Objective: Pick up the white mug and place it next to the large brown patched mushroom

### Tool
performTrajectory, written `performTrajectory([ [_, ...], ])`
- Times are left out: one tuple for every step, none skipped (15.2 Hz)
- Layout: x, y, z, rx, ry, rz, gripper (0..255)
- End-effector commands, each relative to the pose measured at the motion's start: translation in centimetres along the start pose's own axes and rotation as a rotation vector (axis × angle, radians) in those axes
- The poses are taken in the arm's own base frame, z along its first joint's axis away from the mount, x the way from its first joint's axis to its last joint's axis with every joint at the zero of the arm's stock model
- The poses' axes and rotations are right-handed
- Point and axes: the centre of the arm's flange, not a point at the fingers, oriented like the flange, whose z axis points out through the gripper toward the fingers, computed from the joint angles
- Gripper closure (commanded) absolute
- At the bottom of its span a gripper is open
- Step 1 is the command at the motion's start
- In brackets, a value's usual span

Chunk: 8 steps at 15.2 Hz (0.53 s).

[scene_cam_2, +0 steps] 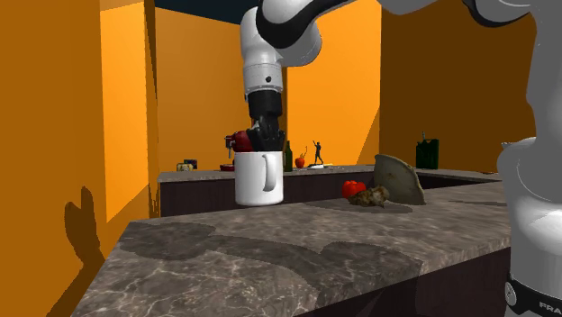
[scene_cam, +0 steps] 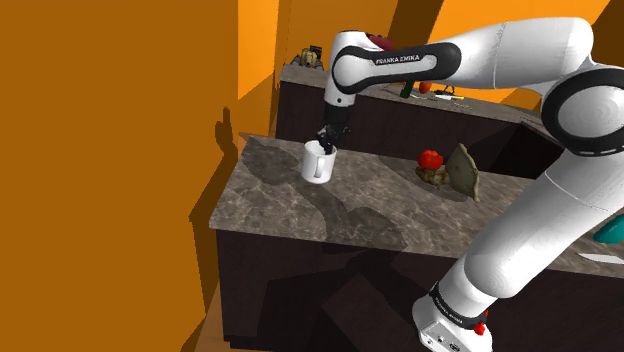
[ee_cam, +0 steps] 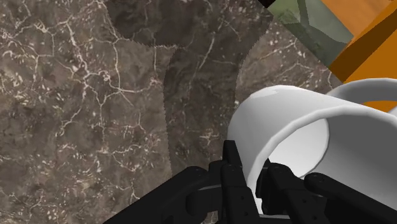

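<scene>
Gripper (ee_cam: pixel 251 173) clamped across white mug's (scene_cam: pixel 318 162) rim, one finger inside, one outside. Upright above the counter (scene_cam: pixel 300 212), well apart from brown patched mushroom (scene_cam: pixel 463 170). Grasp judged complete; next calls for carry toward mushroom, clearing red item (scene_cam: pixel 430 158).

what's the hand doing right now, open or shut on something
Hand: closed on the rim of the white handled mug, one finger inside the wall, one outside.
</scene>
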Motion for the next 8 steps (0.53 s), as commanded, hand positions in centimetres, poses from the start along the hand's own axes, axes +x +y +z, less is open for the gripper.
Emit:
performTrajectory([
  [-0.1, 0.1, -1.1, 0.000, 0.000, 0.000, 255],
  [-0.1, 0.1, -1.6, 0.000, 0.000, 0.000, 255],
  [-0.2, 0.0, -2.1, 0.000, 0.000, 0.000, 255],
  [-0.2, 0.0, -2.6, 0.000, 0.000, 0.000, 255],
  [-0.3, 0.0, -3.2, 0.000, 0.000, 0.000, 255],
  [-0.3, 0.0, -3.7, 0.000, 0.000, 0.000, 255],
  [-0.4, 0.0, -4.2, 0.000, 0.000, 0.000, 255],
  [-0.4, 0.0, -4.7, 0.000, 0.000, 0.000, 255],
])
